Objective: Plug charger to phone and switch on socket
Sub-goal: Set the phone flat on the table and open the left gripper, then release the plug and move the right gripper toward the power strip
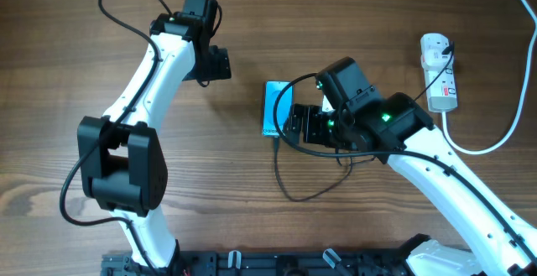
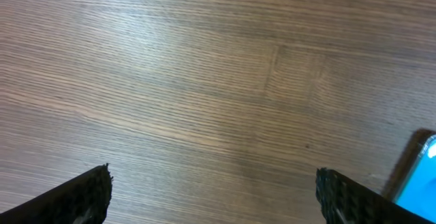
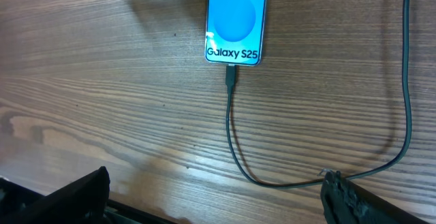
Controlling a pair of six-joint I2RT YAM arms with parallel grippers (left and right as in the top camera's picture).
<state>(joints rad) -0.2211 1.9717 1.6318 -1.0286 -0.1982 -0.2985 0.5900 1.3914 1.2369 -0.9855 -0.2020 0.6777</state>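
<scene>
The phone (image 1: 275, 106) lies flat at the table's middle, cyan screen up; in the right wrist view (image 3: 235, 16) it reads "Galaxy S25". The charger's black connector tip (image 3: 231, 76) sits against the phone's lower edge and looks inserted. Its thin black cable (image 3: 238, 163) loops across the wood (image 1: 285, 184). The white socket (image 1: 440, 79) lies at the far right with a black plug (image 1: 437, 51) in its outlet. My right gripper (image 1: 291, 127) (image 3: 214, 197) is open and empty, just right of the phone. My left gripper (image 1: 221, 63) (image 2: 214, 197) is open and empty, left of the phone (image 2: 419, 180).
The socket's white lead (image 1: 503, 138) curves along the right edge of the table. A black rail (image 1: 277, 263) runs along the front edge. My right arm covers part of the charger cable.
</scene>
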